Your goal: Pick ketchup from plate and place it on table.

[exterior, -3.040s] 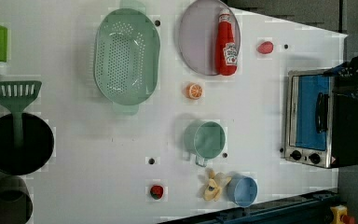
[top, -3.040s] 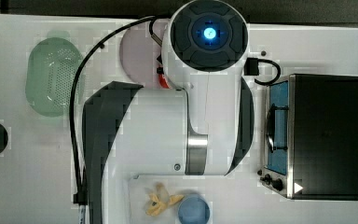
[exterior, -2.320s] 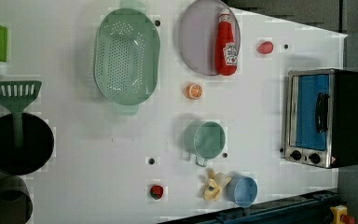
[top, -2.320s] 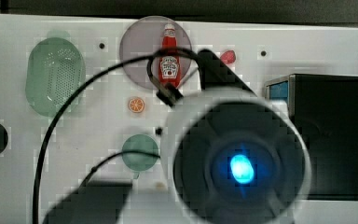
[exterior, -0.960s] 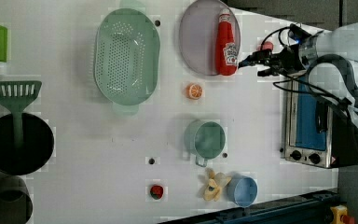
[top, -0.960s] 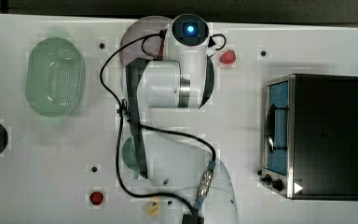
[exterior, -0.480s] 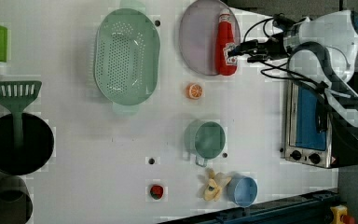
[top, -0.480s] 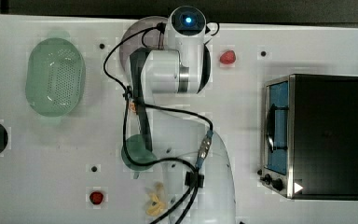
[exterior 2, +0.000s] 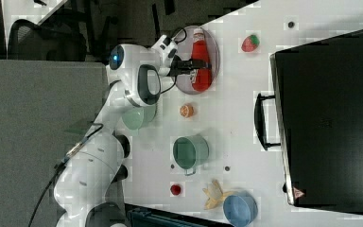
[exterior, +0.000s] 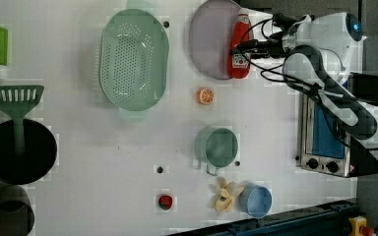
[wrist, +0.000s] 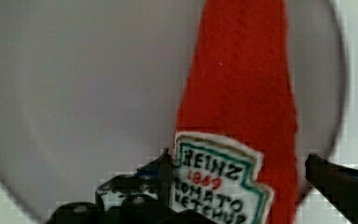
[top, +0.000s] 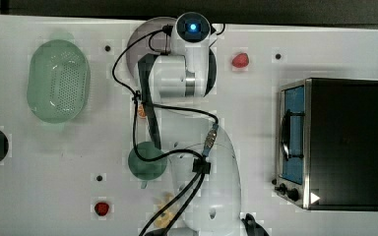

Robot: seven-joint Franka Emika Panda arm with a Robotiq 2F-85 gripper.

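Wrist view: end effector (wrist: 237,186) spread wide, fingers straddling ketchup (wrist: 242,93), not clamped. Ketchup lies on plate (exterior: 209,44). Grasp, lift and placing on tabletop (exterior: 128,157) all remain.

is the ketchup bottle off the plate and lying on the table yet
No, in the left view the ketchup lies on the plate, along its edge nearest the open gripper.
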